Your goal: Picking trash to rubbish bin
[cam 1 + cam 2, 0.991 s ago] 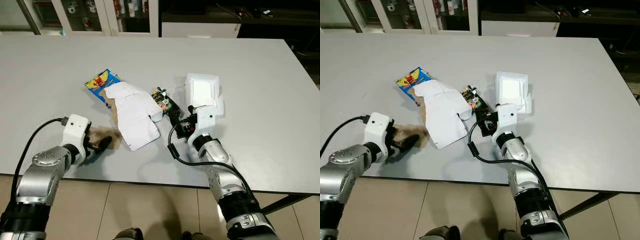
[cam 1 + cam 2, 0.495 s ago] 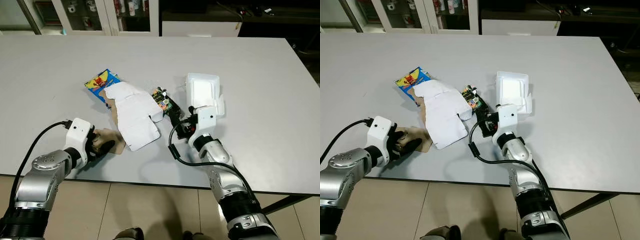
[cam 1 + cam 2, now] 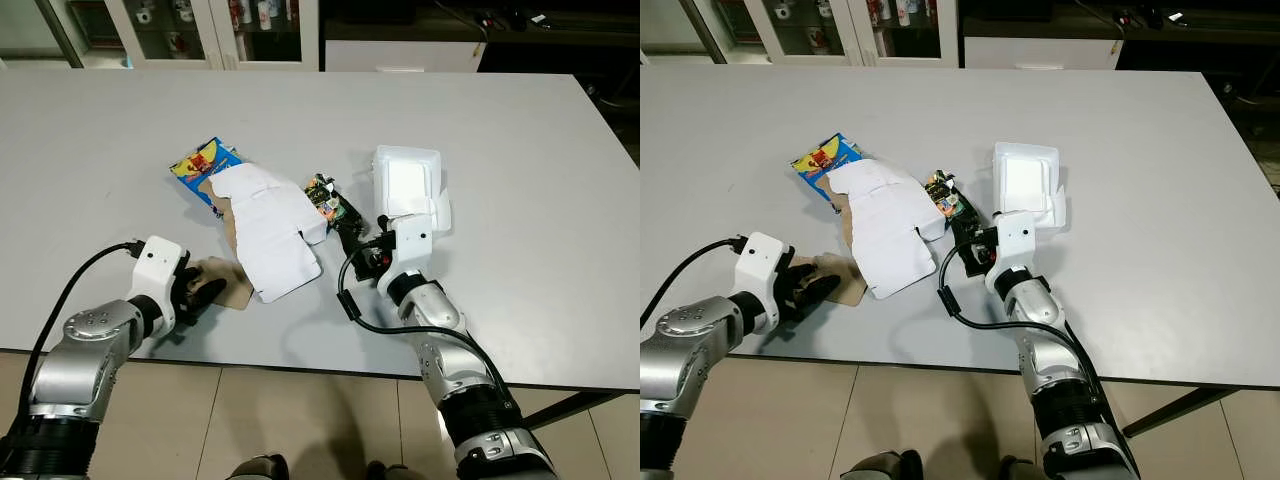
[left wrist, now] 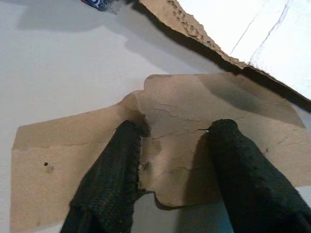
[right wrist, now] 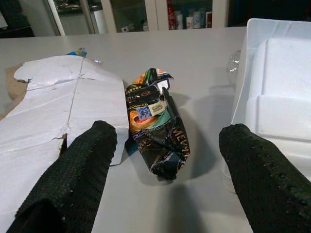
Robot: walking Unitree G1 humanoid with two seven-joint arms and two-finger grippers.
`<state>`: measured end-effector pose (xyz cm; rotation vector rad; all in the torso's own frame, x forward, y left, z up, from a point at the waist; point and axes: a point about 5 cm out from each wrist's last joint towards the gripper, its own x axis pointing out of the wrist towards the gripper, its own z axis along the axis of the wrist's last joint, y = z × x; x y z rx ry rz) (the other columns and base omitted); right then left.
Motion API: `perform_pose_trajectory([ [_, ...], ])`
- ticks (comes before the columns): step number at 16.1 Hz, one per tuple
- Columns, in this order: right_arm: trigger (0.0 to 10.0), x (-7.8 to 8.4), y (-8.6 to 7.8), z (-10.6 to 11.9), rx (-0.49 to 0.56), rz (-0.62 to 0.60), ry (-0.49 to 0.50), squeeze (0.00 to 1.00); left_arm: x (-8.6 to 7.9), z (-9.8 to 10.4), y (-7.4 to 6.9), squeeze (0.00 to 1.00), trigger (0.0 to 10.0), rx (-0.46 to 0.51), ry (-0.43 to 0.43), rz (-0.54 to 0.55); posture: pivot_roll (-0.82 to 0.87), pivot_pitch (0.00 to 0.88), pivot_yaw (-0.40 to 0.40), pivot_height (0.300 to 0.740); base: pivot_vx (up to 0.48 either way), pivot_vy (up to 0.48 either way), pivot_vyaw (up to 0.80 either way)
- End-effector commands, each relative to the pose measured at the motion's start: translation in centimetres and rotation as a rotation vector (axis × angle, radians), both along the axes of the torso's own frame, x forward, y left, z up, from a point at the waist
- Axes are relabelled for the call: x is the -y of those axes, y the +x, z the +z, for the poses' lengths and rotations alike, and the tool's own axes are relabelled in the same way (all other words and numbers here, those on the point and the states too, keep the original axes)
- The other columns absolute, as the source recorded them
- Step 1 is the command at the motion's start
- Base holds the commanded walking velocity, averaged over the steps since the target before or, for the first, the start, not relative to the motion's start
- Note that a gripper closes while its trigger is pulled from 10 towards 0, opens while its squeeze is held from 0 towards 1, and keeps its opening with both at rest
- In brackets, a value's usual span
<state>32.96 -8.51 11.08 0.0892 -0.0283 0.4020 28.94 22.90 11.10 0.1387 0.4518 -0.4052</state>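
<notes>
A flat brown cardboard scrap [image 3: 229, 284] lies near the table's front edge. My left gripper [image 3: 205, 292] is open, and both fingertips [image 4: 127, 145] press down on the scrap [image 4: 184, 107], which has buckled a little between them. A dark crumpled snack wrapper [image 3: 334, 205] lies mid-table. My right gripper [image 3: 360, 248] is open just short of the wrapper [image 5: 155, 121], which lies ahead between the two fingers [image 5: 92, 160]. A big white cardboard sheet [image 3: 268, 228] partly covers a blue snack packet [image 3: 200, 163]. A white foam box [image 3: 405, 182] sits right of the wrapper.
The grey table [image 3: 520, 160] stretches wide to the right and back. Its front edge [image 3: 300, 362] runs just below both arms, with tiled floor beneath. Glass-door cabinets [image 3: 200, 25] stand behind the table.
My left gripper has slid slightly towards me and right onto the brown scrap, which now lies still and sharp. The right arm has hardly moved.
</notes>
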Motion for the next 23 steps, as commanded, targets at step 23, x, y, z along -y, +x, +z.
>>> perform_pose_trajectory([
  [23,10.0,0.1,-0.3,0.0,-0.004,0.010,-0.007,0.00,0.0,0.4,0.0,0.00,0.0,0.137,-0.004,0.152,0.00,0.147,0.035,0.740,0.000,0.000,0.00],
])
